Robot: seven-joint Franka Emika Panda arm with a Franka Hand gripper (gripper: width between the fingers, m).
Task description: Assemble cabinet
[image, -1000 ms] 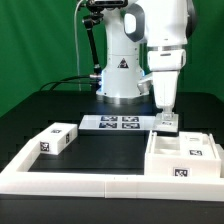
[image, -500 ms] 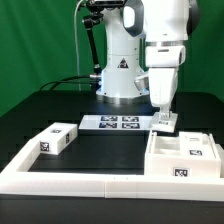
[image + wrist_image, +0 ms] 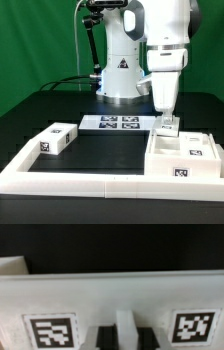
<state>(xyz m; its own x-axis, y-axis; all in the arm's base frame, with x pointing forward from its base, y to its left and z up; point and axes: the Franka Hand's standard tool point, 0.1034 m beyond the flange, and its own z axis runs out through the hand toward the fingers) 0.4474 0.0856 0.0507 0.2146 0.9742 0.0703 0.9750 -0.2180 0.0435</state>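
Quick count: one hollow cabinet shell [image 3: 186,157], two small white blocks, one tool. The shell sits at the exterior view's right, tucked inside the border rail [image 3: 80,181], opening facing up. The loose block [image 3: 57,138] lies on the black desk [image 3: 100,150], well apart on the left, long axis slanting toward the back right. The tool [image 3: 168,116] is clenched on a thin white rib of the other block [image 3: 169,127], right at the shell's back wall. Just beside that is the marker board [image 3: 119,123].

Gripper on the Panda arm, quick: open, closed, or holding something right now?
Gripper: closed, pinching a small matte white tagged cabinet piece between its fingers.
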